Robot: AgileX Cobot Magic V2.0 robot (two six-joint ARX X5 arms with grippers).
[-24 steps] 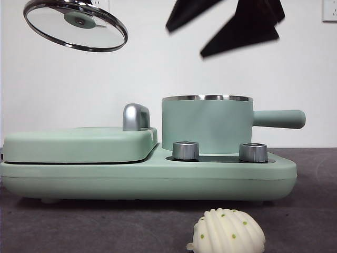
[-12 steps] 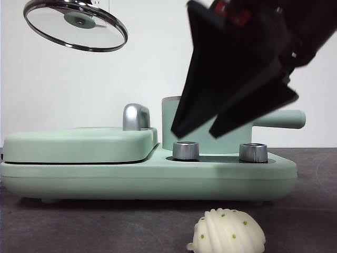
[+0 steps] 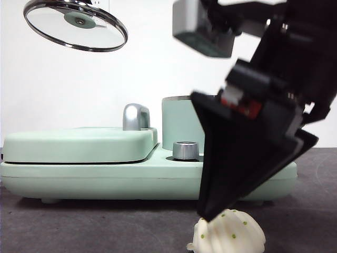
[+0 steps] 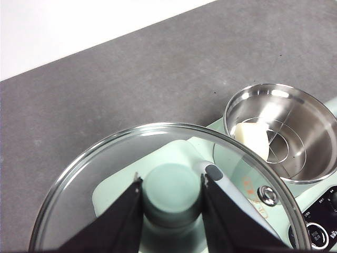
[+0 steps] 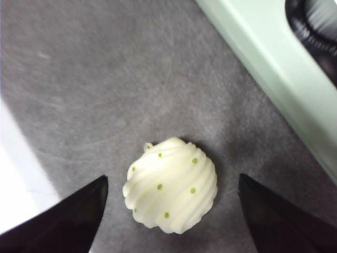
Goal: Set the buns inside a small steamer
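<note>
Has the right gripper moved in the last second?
Yes. The right gripper has come down from above the steamer, past the knobs, to the ribbed bun on the table, jaws open on either side of it.

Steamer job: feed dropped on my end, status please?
Left gripper shut on lid knob, lid held high. Right gripper open, straddling ribbed bun on table. Cream bun in steamer. Nothing blocking.

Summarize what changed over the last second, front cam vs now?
The right gripper came down from the top of the front view, past the small steamer, to the ribbed bun on the table; its jaws are open on either side of it, not yet closed. The left gripper still holds the glass lid up by its knob. The ribbed bun and the cream bun in the steamer have not moved.
</note>
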